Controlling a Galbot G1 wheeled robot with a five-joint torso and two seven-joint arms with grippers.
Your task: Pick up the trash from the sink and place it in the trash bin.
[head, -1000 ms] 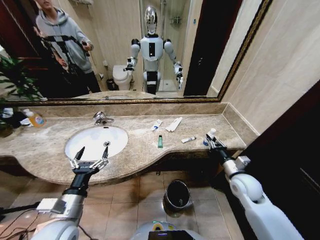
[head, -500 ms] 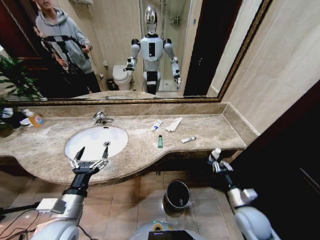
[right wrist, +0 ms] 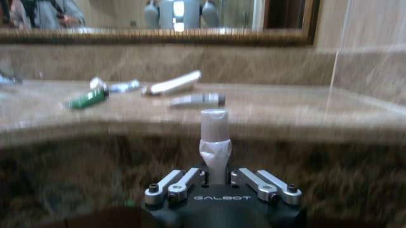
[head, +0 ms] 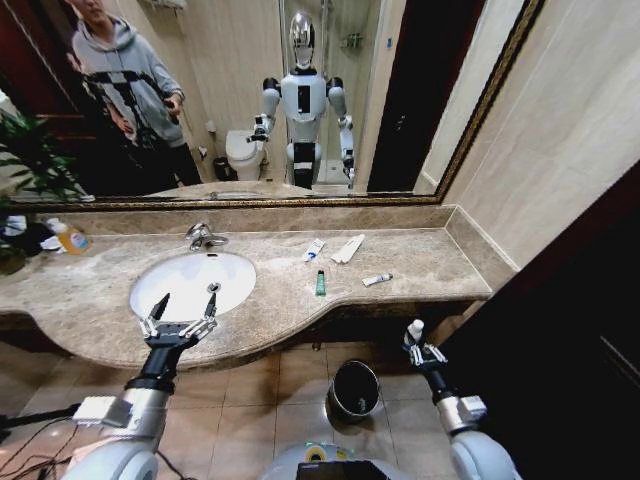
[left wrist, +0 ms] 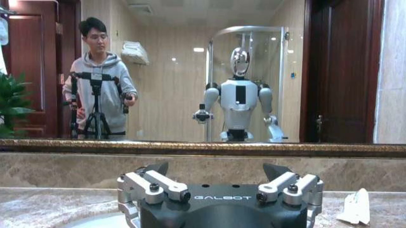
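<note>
While clamped on tiny white bottle (head: 415,328), right gripper (head: 420,350) hangs below counter edge, at 2 o'clock from trash bin (head: 354,388) on floor. Left gripper (head: 178,325), fingers spread, empty, hovers at 6 o'clock of sink (head: 192,282). Green tube (head: 320,283), white mini tubes (head: 376,280), flat white packets (head: 348,248) lie on counter (head: 420,255) at 3 o'clock of sink.

Tubes (head: 318,283) on counter right of sink (head: 192,282); trash bin (head: 354,389) on floor below.
</note>
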